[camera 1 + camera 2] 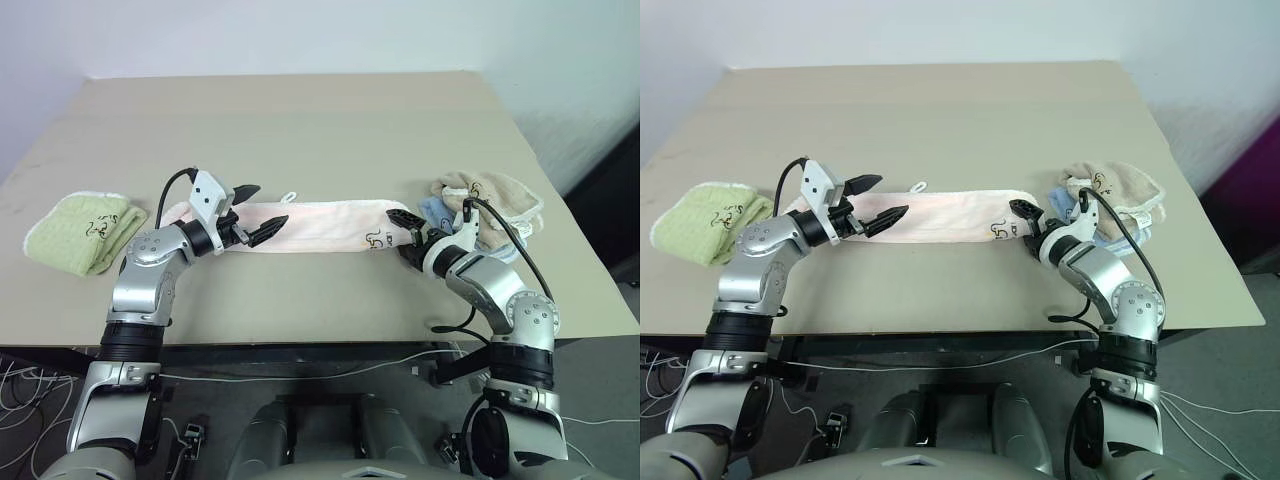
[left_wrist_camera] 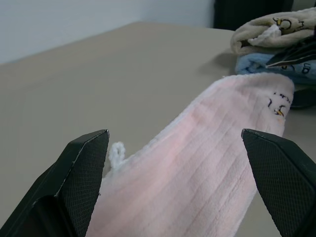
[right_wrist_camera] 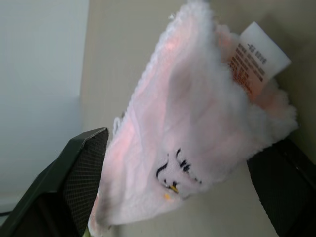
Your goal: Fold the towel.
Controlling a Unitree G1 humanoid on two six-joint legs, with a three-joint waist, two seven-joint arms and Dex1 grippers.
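I see the pale pink towel (image 1: 310, 224) lying folded into a long strip across the counter (image 1: 300, 120), dark embroidery at its right end, its white care tag (image 3: 259, 54) printed in unreadable red. Left tool (image 1: 255, 212) and right tool (image 1: 408, 232) gape wide at its ends, gripping nothing.

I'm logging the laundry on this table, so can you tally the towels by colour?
Pink towel: 1
Green towel: 1
Beige towel: 1
Blue towel: 1
Total: 4
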